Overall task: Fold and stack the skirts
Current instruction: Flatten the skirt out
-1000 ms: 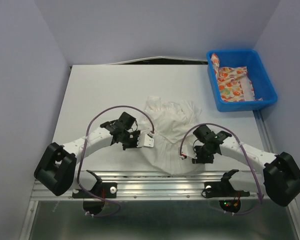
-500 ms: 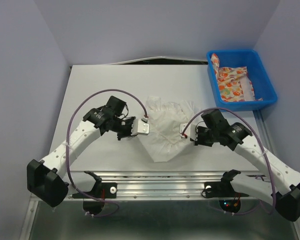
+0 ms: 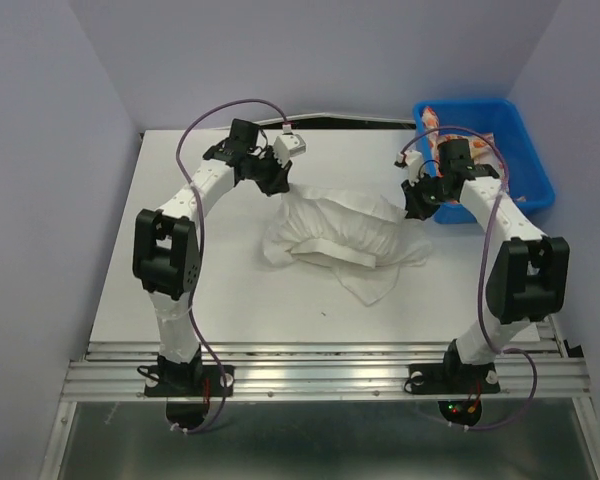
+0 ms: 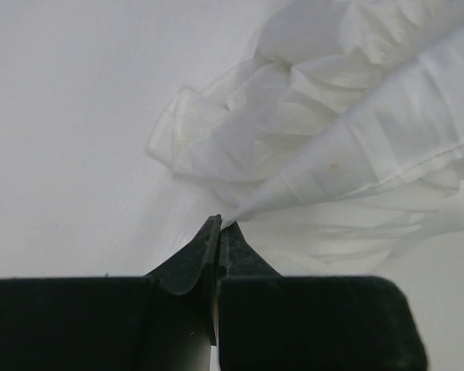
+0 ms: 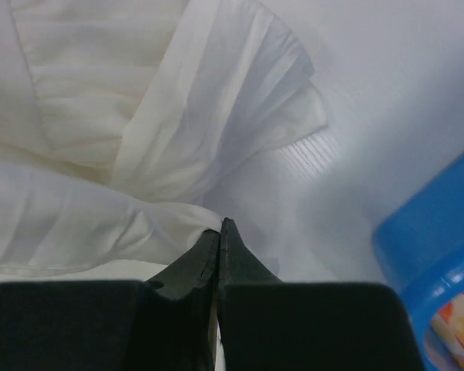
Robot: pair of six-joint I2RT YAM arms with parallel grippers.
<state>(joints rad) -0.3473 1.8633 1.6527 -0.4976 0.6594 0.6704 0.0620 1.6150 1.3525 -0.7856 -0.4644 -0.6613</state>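
Observation:
The white ruffled skirt (image 3: 340,240) lies bunched in the middle of the table, stretched between both arms. My left gripper (image 3: 280,185) is shut on its far left corner; the pinched cloth (image 4: 309,178) runs taut from the closed tips (image 4: 219,226). On the other side, my right gripper (image 3: 415,205) is shut on the skirt's right edge (image 5: 139,216), tips (image 5: 220,226) pressed together. The printed cream and orange skirt (image 3: 465,170) lies in the blue bin.
The blue plastic bin (image 3: 530,200) stands at the table's far right corner, close beside my right gripper; its corner (image 5: 433,247) shows in the right wrist view. Walls enclose the table on the left, back and right.
Both arms swung from the near edge out to the far side of the table, carrying the white skirt's corners over and away. The right gripper closed on the cloth.

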